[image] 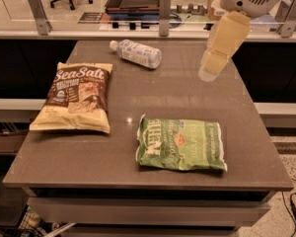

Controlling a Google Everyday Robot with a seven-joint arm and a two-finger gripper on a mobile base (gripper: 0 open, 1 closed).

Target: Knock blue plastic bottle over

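The blue plastic bottle (136, 53) is a small clear bottle with a white cap and a pale label. It lies on its side at the back of the brown table (187, 98), cap pointing left. My arm comes down from the top right, and the gripper (210, 68) hangs above the table's back right part. It is to the right of the bottle and apart from it, holding nothing that I can see.
A Sea Salt snack bag (76, 97) lies flat on the table's left side. A green snack bag (180, 144) lies flat at the front centre-right. A counter with metal posts (164, 6) runs behind the table.
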